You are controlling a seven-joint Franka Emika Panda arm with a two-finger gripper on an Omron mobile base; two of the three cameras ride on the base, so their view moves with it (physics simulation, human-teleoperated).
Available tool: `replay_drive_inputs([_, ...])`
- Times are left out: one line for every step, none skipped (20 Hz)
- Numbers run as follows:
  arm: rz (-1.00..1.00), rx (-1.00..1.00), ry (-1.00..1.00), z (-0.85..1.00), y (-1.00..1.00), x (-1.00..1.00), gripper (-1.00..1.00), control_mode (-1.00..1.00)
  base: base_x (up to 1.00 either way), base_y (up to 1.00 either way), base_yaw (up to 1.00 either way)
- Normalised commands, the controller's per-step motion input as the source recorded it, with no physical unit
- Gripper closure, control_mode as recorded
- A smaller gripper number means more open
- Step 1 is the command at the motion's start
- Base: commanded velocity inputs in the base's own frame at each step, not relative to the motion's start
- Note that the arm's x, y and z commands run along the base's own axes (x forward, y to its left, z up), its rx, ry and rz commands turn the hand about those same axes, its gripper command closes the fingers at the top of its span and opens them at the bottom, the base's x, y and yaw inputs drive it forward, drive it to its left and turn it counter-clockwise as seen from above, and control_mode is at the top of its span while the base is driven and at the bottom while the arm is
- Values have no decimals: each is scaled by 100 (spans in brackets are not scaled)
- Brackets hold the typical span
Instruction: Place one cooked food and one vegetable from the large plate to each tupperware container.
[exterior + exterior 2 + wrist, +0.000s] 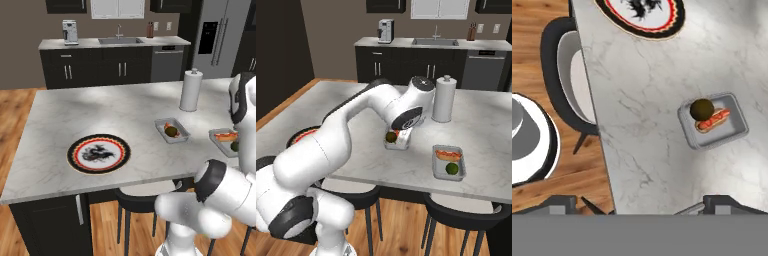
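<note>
Large plate [98, 153] sits bare on the desk's [75, 110] left; to its right, the near tupperware container [172, 130] and the far one [227, 141] each hold a hot dog plus a dark round vegetable. End effector [642, 202] hangs above, jaws spread, nothing held. Container's long axis runs diagonal ahead of it. Looks done; likely retract.

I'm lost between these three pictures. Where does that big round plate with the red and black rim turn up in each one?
Left base view: the large plate lies left of centre on the marble counter, with nothing on it.
Right base view: a sliver of its rim peeks out at the left, behind the white arm.
Hand view: it is cut off by the top edge.
Shared landmark: the grey tray holding a hot dog and a dark round vegetable.
</note>
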Motion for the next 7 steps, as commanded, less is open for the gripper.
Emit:
replay_drive_inputs([10, -7, -19, 90, 100, -60, -100, -100, 0, 0, 0])
replay_drive_inputs([11, -8, -17, 86, 100, -55, -100, -100, 0, 0, 0])
replay_drive_inputs([11, -7, -15, 85, 100, -47, -100, -100, 0, 0, 0])
replay_drive_inputs([11, -9, -12, 81, 100, -44, -100, -100, 0, 0, 0])
replay_drive_inputs([12, -9, -9, 77, 100, -42, -100, -100, 0, 0, 0])
replay_drive_inputs([12, -9, -6, 74, 100, -39, -100, -100, 0, 0, 0])
replay_drive_inputs([15, -11, -5, 64, 100, -44, -100, -100, 0, 0, 0])
